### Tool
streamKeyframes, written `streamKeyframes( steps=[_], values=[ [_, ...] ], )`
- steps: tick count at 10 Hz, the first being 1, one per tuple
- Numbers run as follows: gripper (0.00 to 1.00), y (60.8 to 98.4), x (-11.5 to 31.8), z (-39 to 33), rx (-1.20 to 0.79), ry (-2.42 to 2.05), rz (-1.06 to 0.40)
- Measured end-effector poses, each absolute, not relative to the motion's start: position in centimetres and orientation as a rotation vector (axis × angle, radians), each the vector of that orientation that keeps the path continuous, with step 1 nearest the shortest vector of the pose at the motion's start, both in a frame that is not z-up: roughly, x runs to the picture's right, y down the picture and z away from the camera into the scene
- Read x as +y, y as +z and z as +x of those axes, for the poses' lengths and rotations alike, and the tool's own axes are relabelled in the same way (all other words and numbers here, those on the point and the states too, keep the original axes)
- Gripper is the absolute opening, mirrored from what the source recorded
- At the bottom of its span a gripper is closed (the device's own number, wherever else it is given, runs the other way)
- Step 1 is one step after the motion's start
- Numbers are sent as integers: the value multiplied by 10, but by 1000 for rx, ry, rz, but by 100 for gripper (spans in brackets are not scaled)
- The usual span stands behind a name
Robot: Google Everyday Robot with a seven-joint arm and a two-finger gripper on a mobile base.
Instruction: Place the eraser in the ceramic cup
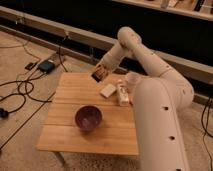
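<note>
1 hand [98, 74] at far edge, slatted wood tbl [75, 136].

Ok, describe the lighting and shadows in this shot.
Camera view: warm, even light on the wooden table; the wall behind is dark; the gripper, above the table's far edge, looks dim against it; the purple bowl is shaded inside; the white arm is brightest.

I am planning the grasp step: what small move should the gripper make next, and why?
Probably lower the gripper toward the white block, likely the eraser. The block lies on the table, outside the ceramic cup, and the gripper hangs just beside it near the table's far edge.
</note>
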State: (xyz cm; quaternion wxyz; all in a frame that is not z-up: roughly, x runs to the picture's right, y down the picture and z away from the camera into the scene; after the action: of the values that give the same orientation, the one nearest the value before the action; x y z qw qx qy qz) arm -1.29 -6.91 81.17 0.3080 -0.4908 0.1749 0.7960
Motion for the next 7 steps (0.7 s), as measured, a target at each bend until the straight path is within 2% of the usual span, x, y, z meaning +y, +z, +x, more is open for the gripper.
streamKeyframes(
  steps=[4, 7],
  values=[
    [0, 814, -75, 15, 317, 2232, -1429],
    [0, 815, -72, 46, 250, 2303, -1450]
  ],
)
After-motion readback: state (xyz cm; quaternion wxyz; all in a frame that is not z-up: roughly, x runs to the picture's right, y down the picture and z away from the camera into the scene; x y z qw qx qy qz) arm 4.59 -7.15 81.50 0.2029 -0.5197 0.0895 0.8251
